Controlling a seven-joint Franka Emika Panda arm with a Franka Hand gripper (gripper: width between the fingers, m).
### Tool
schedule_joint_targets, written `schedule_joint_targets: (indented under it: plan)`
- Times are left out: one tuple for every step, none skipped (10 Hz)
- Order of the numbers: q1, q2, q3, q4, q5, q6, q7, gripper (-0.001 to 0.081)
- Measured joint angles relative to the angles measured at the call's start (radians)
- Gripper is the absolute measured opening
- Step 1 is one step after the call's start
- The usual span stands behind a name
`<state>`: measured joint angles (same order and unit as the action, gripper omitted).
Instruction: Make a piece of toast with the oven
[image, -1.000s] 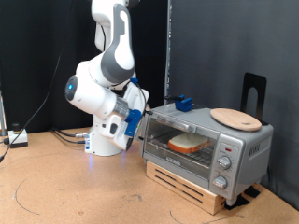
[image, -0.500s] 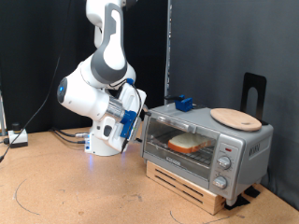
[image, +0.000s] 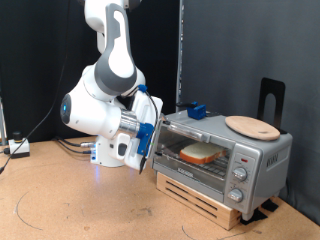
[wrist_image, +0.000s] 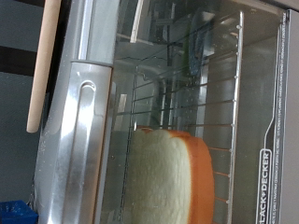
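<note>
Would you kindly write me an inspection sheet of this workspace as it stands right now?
Surface: brown table; the oven stands on a wooden slatted base at the exterior view's right.
Job's things: slice of bread lies on the wire rack inside the oven, behind the closed glass door.
Clutter: round wooden board on the oven's top; small blue object on the top at the back.
Gripper: its fingers do not show in the wrist view; the arm's hand sits close to the oven's door at the exterior view's left.
Cables: a bundle beside the robot's base.
Surroundings: dark curtain behind.
</note>
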<state>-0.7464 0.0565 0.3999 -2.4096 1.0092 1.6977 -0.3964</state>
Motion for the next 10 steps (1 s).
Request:
schedule_joint_targets:
  plan:
    - [-0.001,0.000,-0.001,0.000,-0.003,-0.019,0.000,0.0807]
    - [-0.001,0.007,-0.001,0.010,-0.003,-0.050,-0.011,0.0807]
    - [-0.001,0.037,0.000,0.049,-0.018,-0.095,-0.014,0.0807]
    - [-0.001,0.086,0.001,0.106,-0.053,-0.137,-0.013,0.0807]
    - [-0.001,0.136,0.001,0.156,-0.079,-0.150,-0.003,0.0807]
    - [-0.001,0.178,0.000,0.197,-0.094,-0.135,0.000,0.0807]
    - [-0.001,0.210,0.000,0.226,-0.096,-0.095,0.012,0.0807]
    - [0.000,0.237,0.000,0.251,-0.094,-0.048,0.033,0.0807]
    - [0.004,0.264,0.000,0.274,-0.094,-0.031,0.047,0.0807]
    - [0.004,0.264,0.000,0.274,-0.095,-0.045,0.047,0.0807]
